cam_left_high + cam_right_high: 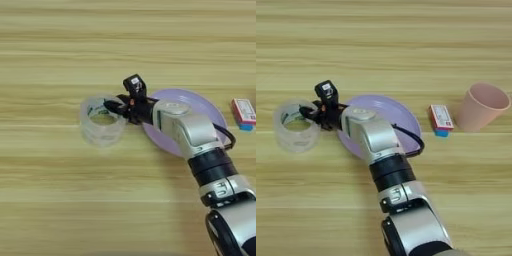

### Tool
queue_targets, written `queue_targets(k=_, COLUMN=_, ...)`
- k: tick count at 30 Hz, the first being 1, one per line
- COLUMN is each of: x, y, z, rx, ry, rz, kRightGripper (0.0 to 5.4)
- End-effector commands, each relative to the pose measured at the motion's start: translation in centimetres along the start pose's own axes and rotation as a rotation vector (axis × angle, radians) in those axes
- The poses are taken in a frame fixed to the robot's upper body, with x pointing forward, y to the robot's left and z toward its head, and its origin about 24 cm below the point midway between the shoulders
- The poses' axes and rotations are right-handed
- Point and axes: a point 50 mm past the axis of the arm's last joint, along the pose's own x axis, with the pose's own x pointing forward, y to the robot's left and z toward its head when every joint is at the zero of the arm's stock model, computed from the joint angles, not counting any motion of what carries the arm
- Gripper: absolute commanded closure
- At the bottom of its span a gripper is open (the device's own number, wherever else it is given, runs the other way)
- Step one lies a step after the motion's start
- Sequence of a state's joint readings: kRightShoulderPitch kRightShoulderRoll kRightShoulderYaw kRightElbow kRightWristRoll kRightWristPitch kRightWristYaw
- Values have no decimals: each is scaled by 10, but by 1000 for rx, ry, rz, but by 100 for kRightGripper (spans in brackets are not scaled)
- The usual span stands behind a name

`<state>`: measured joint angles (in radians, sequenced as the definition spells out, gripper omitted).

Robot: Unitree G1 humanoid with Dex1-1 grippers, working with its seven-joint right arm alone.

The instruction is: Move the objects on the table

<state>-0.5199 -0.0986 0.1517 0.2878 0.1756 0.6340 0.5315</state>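
Tape roll (pixel 102 120), clear with a green-printed core, stands on the bench (pixel 60 200) at the left of the scene, and the tool (pixel 120 106) sits right at its right-hand rim: one black finger reaches over the rim into the roll's hollow, while the other part of the tool rises above and behind it with a small white label on top. Whether the fingers are pinching the roll's wall or merely lying across it cannot be told from either view. The silver forearm (pixel 373 135) comes up from the bottom right edge, runs diagonally toward the upper left, and crosses over the near left part of the round lavender plate (pixel 401 117), hiding much of it; a black cable loops out from the wrist over the plate's right side. The plate lies flat just right of the tape roll, and the part of it that shows carries nothing. Further right, apart from the plate, lies the small flat red-and-white box (pixel 441 116), with the small blue bar (pixel 441 133) touching its near end. Beyond them, near the right edge, a pink cup (pixel 482 106) stands upright with its mouth open; nothing can be seen inside it.
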Motion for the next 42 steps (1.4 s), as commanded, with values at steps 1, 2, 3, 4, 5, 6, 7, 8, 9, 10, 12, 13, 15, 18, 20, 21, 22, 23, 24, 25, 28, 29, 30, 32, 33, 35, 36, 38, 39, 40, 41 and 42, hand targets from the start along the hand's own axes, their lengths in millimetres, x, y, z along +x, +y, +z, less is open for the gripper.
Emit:
queue_targets(k=1, x=1, y=6, z=49, rx=-115, ry=-155, rz=13, kRightGripper=385)
queue_targets(k=2, x=1, y=5, z=49, rx=-113, ry=-155, rz=13, kRightGripper=385)
queue_targets(k=3, x=1, y=5, z=48, rx=-111, ry=-155, rz=12, kRightGripper=385)
queue_targets(k=4, x=1, y=4, z=48, rx=-109, ry=-156, rz=10, kRightGripper=385)
queue_targets(k=5, x=1, y=4, z=48, rx=-109, ry=-157, rz=8, kRightGripper=385)
queue_targets(k=6, x=1, y=3, z=48, rx=-111, ry=-158, rz=3, kRightGripper=385)
queue_targets(k=7, x=1, y=2, z=48, rx=-114, ry=-160, rz=-2, kRightGripper=385)
queue_targets(k=8, x=1, y=1, z=48, rx=-117, ry=-161, rz=-6, kRightGripper=385)
queue_targets(k=9, x=1, y=0, z=47, rx=-118, ry=-160, rz=-8, kRightGripper=385)
queue_targets(k=10, x=1, y=0, z=47, rx=-119, ry=-159, rz=-7, kRightGripper=385)
queue_targets(k=12, x=2, y=1, z=45, rx=-130, ry=-156, rz=-8, kRightGripper=385)
queue_targets(k=13, x=2, y=1, z=45, rx=-138, ry=-157, rz=-12, kRightGripper=385)
queue_targets(k=15, x=1, y=0, z=44, rx=-149, ry=-163, rz=-20, kRightGripper=348)
queue_targets(k=18, x=0, y=0, z=42, rx=-159, ry=-163, rz=-21, kRightGripper=323)
queue_targets(k=20, x=1, y=0, z=39, rx=-169, ry=-157, rz=-20, kRightGripper=299)
queue_targets(k=21, x=1, y=0, z=38, rx=-172, ry=-155, rz=-19, kRightGripper=284)
queue_targets(k=22, x=0, y=0, z=37, rx=-174, ry=-155, rz=-18, kRightGripper=274)
queue_targets(k=23, x=0, y=0, z=36, rx=-177, ry=-155, rz=-17, kRightGripper=256)
queue_targets(k=24, x=-1, y=-1, z=36, rx=-180, ry=-156, rz=-16, kRightGripper=244)
queue_targets(k=25, x=-1, y=-1, z=36, rx=-182, ry=-157, rz=-14, kRightGripper=237)
queue_targets(k=28, x=-3, y=-2, z=36, rx=-184, ry=-160, rz=-10, kRightGripper=203)
queue_targets(k=29, x=-4, y=-2, z=36, rx=-186, ry=-161, rz=-9, kRightGripper=191)
queue_targets(k=30, x=-5, y=-2, z=36, rx=-188, ry=-164, rz=-8, kRightGripper=183)
queue_targets(k=32, x=-6, y=-2, z=37, rx=-191, ry=-172, rz=-7, kRightGripper=158)
queue_targets(k=33, x=-8, y=-1, z=39, rx=-193, ry=-179, rz=-7, kRightGripper=147)
queue_targets(k=35, x=-10, y=-1, z=42, rx=-200, ry=-195, rz=-10, kRightGripper=125)
queue_targets(k=36, x=-11, y=-1, z=43, rx=-205, ry=-203, rz=-13, kRightGripper=121)
queue_targets(k=38, x=-15, y=0, z=48, rx=-217, ry=-227, rz=-20, kRightGripper=96)
queue_targets(k=39, x=-17, y=0, z=50, rx=-224, ry=-238, rz=-24, kRightGripper=82)
queue_targets(k=40, x=-19, y=1, z=52, rx=-232, ry=-251, rz=-28, kRightGripper=69)
queue_targets(k=41, x=-21, y=2, z=54, rx=-236, ry=-262, rz=-29, kRightGripper=58)
queue_targets(k=42, x=-22, y=3, z=56, rx=-240, ry=-271, rz=-30, kRightGripper=45)
